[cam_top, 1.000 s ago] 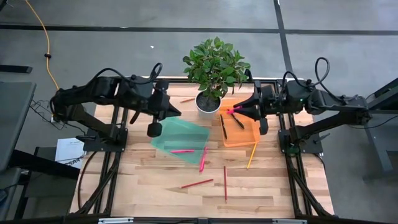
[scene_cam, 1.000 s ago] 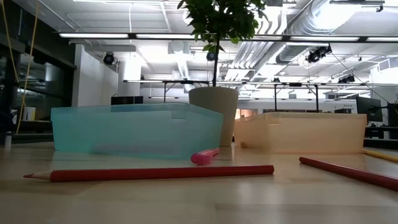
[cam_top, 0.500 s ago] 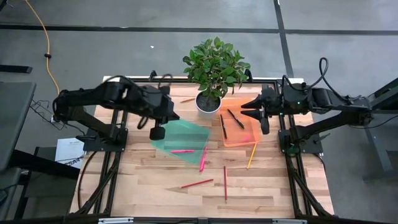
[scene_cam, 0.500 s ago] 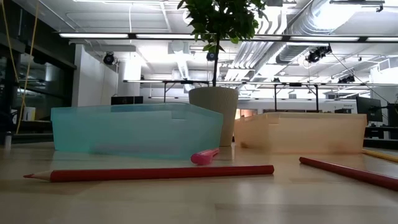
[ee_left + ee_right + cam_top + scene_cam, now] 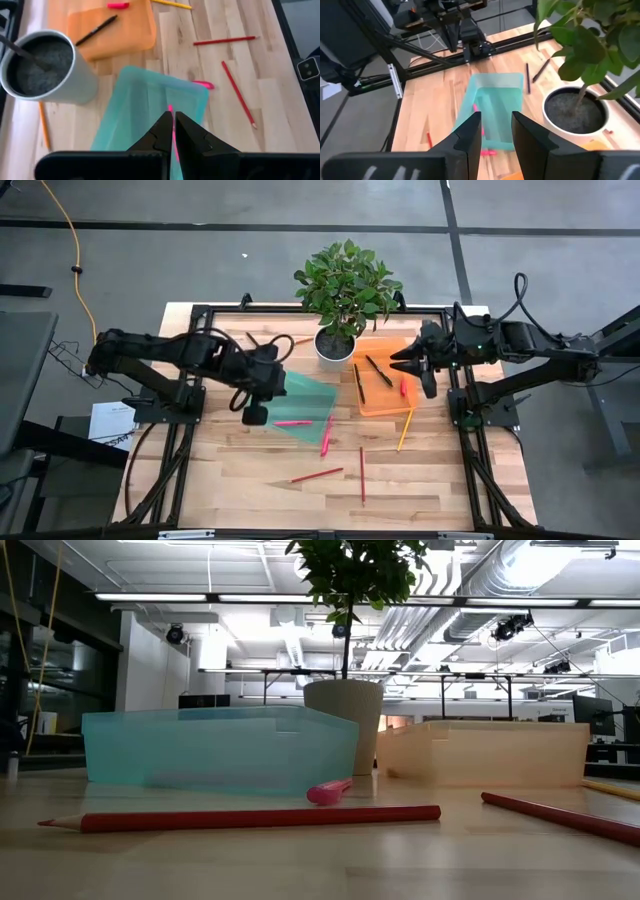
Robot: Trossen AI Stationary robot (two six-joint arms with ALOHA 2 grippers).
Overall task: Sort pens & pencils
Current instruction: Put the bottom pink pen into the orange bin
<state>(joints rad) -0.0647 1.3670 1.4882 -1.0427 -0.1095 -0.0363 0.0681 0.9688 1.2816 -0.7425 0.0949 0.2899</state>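
Teal tray (image 5: 150, 110) bears no readable writing. Only the left wrist view shows the left tool (image 5: 173, 131) pinched closed above it; the right tool (image 5: 495, 131) is partly open, empty.

Pale wood table (image 5: 250, 470), translucent plastic trays (image 5: 300, 402)

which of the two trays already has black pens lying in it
The orange tray, on the right gripper's side beside the plant pot, holds two black pens. The teal tray shows no black pens.
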